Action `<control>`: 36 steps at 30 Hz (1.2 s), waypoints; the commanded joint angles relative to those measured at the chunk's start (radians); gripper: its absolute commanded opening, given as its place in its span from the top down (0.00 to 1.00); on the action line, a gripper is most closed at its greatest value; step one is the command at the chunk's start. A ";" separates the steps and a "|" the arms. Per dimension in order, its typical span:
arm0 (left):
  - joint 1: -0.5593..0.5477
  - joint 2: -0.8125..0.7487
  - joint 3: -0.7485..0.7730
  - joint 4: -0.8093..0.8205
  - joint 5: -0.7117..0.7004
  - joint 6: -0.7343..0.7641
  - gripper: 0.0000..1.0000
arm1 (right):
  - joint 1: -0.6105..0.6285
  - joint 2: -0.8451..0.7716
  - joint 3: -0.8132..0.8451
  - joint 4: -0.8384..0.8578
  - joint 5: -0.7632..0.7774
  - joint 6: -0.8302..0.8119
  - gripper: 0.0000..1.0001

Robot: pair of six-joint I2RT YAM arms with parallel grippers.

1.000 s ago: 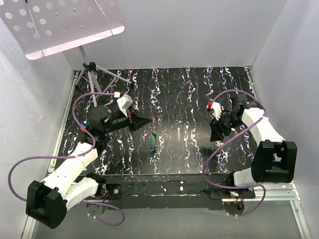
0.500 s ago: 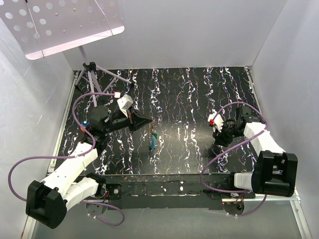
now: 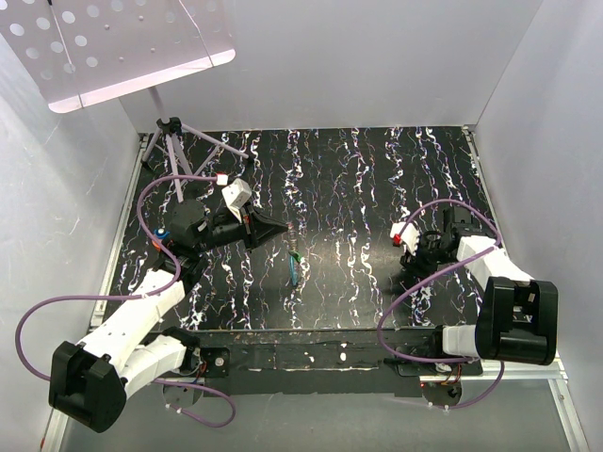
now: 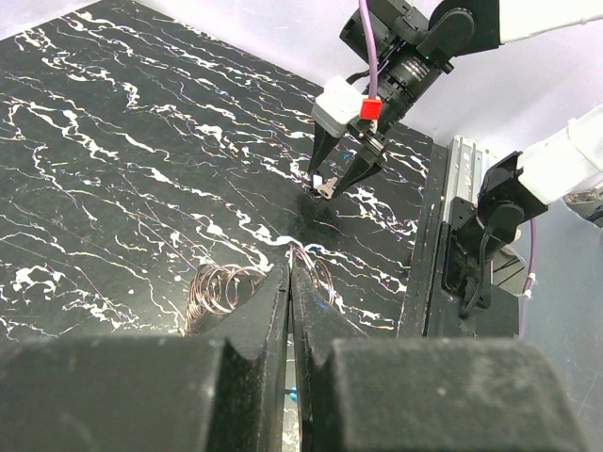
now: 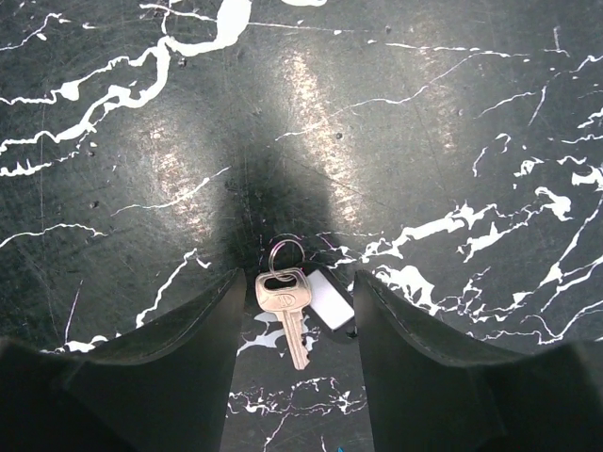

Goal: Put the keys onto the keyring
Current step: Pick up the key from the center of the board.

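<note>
A silver key (image 5: 285, 306) is lying flat on the black marbled tabletop (image 5: 424, 113), right between the two fingers of the right claw (image 5: 300, 282). Its blade is pointing back toward the claw's wrist. A small split ring (image 5: 285, 251) is sitting at the key's head, just ahead of the fingertips. A pale rectangular tag (image 5: 332, 306) is lying against the key on the side of one finger. The right claw is standing open and straddling the key, with one finger just beside the key's head and the other beside the tag.

Well apart from it, the coloured keys (image 3: 295, 266), showing teal and blue, are sitting just beyond and below the tip of the left claw (image 4: 289, 273) in the overhead view. The left claw is holding its fingers pressed together. A thin wire keyring (image 4: 318, 270) is curving out just past those fingertips, though whether the claw is pinching it cannot be told. A coil of wire loops (image 4: 221, 287) is hanging above the tabletop at the left claw's tip, on the side away from the keyring.
</note>
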State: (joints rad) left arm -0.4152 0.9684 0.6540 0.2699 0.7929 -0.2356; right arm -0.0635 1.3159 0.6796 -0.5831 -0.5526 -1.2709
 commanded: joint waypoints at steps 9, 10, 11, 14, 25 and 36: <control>0.003 -0.036 0.044 0.026 0.002 0.007 1.00 | -0.001 0.020 0.008 -0.063 -0.087 -0.171 0.39; 0.003 -0.036 0.042 0.025 0.002 0.007 1.00 | -0.002 0.022 0.003 -0.057 -0.083 -0.176 0.39; 0.003 -0.037 0.041 0.028 0.002 0.005 1.00 | -0.002 0.023 -0.005 -0.051 -0.073 -0.182 0.39; 0.001 -0.037 0.041 0.028 0.002 0.007 1.00 | -0.002 0.025 -0.017 -0.024 -0.061 -0.185 0.39; 0.001 -0.033 0.042 0.031 0.002 0.005 1.00 | -0.001 0.046 -0.031 0.043 -0.050 -0.170 0.47; 0.001 -0.031 0.041 0.028 0.002 0.004 1.00 | -0.001 0.071 -0.032 0.054 -0.043 -0.170 0.55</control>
State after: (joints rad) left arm -0.4152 0.9684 0.6544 0.2695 0.7929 -0.2356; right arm -0.0635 1.3746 0.6559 -0.5430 -0.5900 -1.4254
